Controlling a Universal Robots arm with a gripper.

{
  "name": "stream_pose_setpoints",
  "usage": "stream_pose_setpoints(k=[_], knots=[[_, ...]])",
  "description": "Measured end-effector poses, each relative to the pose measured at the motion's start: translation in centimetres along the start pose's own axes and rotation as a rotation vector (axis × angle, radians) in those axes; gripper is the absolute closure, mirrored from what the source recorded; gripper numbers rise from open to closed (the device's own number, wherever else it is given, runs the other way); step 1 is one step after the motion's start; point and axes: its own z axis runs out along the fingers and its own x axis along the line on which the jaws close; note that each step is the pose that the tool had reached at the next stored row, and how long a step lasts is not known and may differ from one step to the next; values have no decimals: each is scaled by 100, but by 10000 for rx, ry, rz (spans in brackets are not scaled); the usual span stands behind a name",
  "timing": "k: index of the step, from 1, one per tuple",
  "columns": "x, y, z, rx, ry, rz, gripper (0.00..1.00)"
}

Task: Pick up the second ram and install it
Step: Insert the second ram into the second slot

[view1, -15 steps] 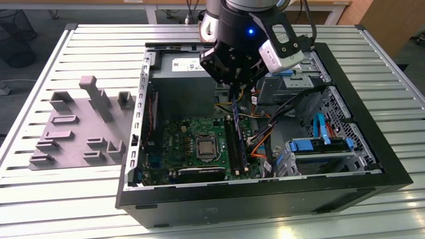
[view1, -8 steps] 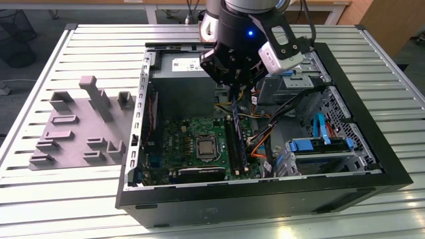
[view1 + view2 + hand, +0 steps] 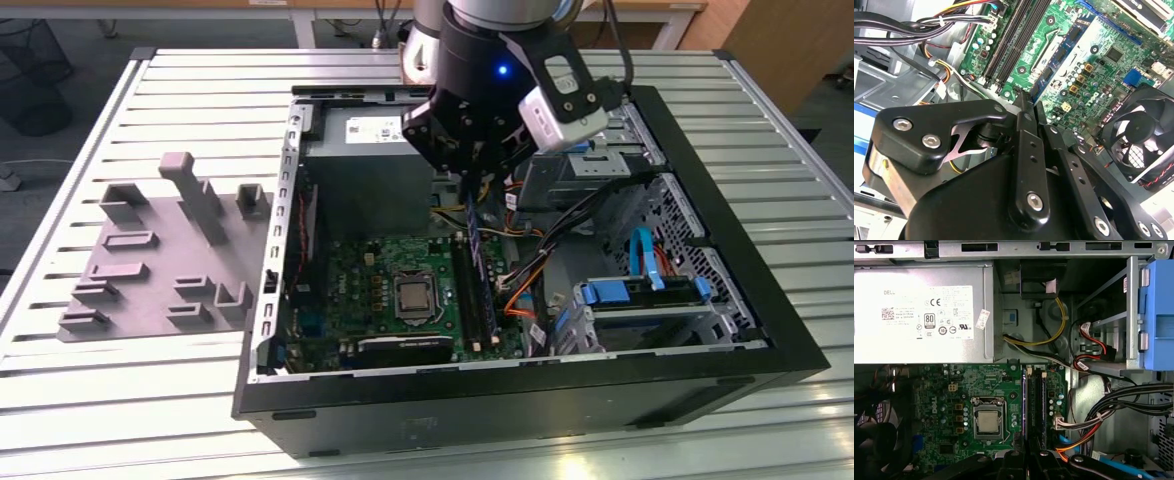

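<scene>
**Memory stick pinched in the gripper over the motherboard slots**

The black two-fingered gripper [image 3: 467,195] hangs inside the open black computer case [image 3: 534,400]. In the second wrist view its fingers [image 3: 1023,130] are drawn almost together, with only a thin slit between them. They are clamped on the second ram [image 3: 1024,400], a long, thin, dark stick. In the first wrist view the ram is seen edge-on as a narrow bluish strip. It runs straight out from the fingertips, alongside the long black motherboard slots [image 3: 1040,405] and parallel to them. In the exterior view the stick [image 3: 470,218] shows as a dark strip directly below the gripper, above the green motherboard [image 3: 367,290]. The views do not show whether its lower edge already sits in a slot.

Just beside the stick, on the side away from the slots, lies the square silver processor socket [image 3: 987,421]. Beyond the stick's far end stands the grey metal power supply box [image 3: 924,315]. A black round fan [image 3: 1139,135] sits close to the gripper body. Well apart from the gripper, toward the exterior view's left, the grey plastic fixture [image 3: 160,260] rests on the slatted metal table [image 3: 200,80]
</scene>
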Motion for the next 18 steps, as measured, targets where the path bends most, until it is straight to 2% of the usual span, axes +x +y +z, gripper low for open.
stream_pose_setpoints(k=[18], knots=[[-1, 2, 51, 41, -3, 0, 86]])
